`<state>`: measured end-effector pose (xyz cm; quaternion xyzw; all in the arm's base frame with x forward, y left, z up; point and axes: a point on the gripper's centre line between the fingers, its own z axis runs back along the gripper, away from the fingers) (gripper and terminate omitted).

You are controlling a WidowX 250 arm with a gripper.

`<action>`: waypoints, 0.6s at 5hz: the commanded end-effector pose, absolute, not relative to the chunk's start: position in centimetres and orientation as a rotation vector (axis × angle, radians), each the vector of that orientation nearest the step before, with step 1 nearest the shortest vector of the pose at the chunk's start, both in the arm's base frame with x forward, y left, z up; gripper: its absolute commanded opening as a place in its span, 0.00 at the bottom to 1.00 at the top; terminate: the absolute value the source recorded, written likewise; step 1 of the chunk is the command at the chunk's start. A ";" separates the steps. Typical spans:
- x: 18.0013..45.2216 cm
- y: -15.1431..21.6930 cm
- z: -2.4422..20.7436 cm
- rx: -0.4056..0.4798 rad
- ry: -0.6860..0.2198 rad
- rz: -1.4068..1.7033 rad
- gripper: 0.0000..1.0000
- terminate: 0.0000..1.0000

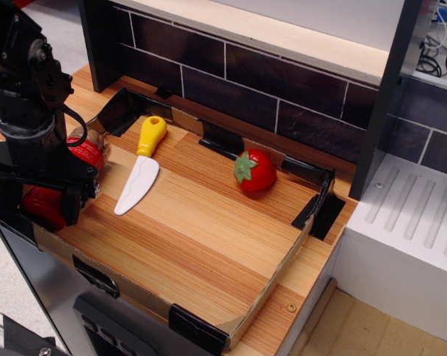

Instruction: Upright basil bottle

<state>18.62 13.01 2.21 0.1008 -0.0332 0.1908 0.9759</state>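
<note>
**Three Items Counted on Wooden Table**

One basil bottle (81, 157) lies at the left edge of the table (201, 237), partly hidden behind one black claw (41, 196). One toy knife (142, 171), yellow-handled and white-bladed, sits just right of the bottle. One red toy tomato (255, 170) rests well right of the knife.

1 high, oblique front-corner view

Pretty bright, even light, looks like it's coming from overhead. Soft shadows under the tomato (254, 170) and knife (141, 173). Mild glare on the tomato. Sharp overall, black arm (27, 111) at 9 o'clock loses detail.
</note>
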 end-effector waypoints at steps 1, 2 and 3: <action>19.2 13.5 2.0 0.272 -0.060 0.382 1.00 0.00; 19.2 13.6 1.9 0.290 -0.023 0.395 0.00 0.00; 18.9 13.7 2.4 0.284 0.018 0.380 0.00 0.00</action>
